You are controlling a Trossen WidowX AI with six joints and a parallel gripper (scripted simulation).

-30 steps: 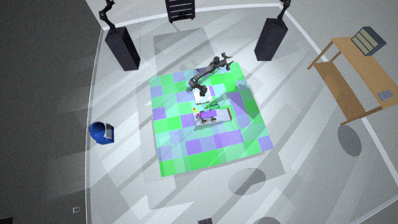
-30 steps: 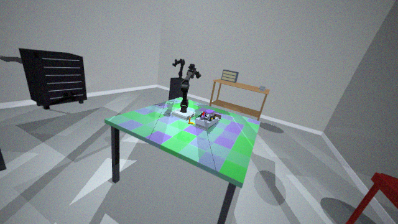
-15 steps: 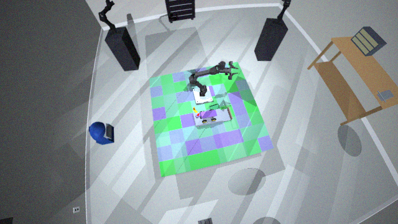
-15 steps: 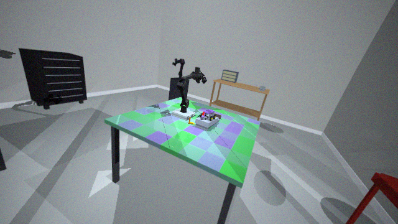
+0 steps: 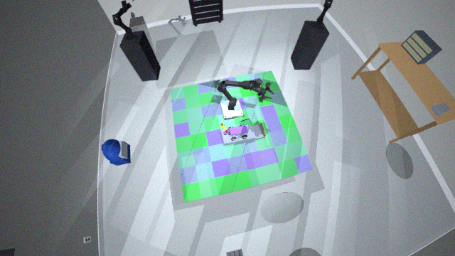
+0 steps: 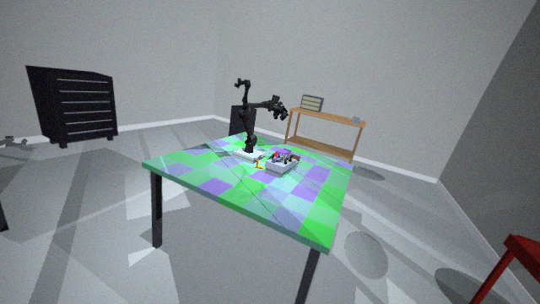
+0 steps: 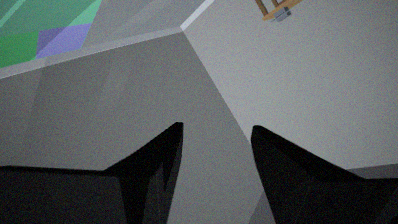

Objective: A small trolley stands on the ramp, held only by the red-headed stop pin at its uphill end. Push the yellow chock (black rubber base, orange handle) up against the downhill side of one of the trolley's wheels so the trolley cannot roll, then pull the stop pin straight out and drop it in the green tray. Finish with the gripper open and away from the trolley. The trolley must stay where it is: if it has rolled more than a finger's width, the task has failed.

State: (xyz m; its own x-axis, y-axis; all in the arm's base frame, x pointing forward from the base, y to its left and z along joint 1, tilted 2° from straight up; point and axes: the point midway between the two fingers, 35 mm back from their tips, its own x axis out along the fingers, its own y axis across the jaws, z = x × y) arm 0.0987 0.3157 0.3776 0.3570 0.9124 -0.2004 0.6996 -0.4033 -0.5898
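Note:
The trolley (image 5: 238, 130) (image 6: 284, 151), with a purple top, stands on the grey ramp (image 5: 255, 134) (image 6: 279, 169). The red-headed stop pin (image 5: 227, 131) (image 6: 276, 154) is at the trolley's left end in the top view. The yellow chock (image 5: 222, 125) (image 6: 258, 165) with its orange handle is off the ramp, beside its pin end. The green tray (image 5: 245, 123) lies between the ramp and the arm's base; the exterior view does not show it clearly. My gripper (image 5: 271, 94) (image 6: 285, 116) (image 7: 217, 131) is partly open and empty, high above the table and away from the trolley.
The arm's white base plate (image 5: 232, 114) (image 6: 242, 155) is behind the ramp. A brown end board (image 5: 263, 129) (image 6: 296, 157) stands at the ramp's far end from the pin. The wrist view shows a table corner (image 7: 65, 40), floor, walls and part of a wooden shelf (image 7: 297, 4).

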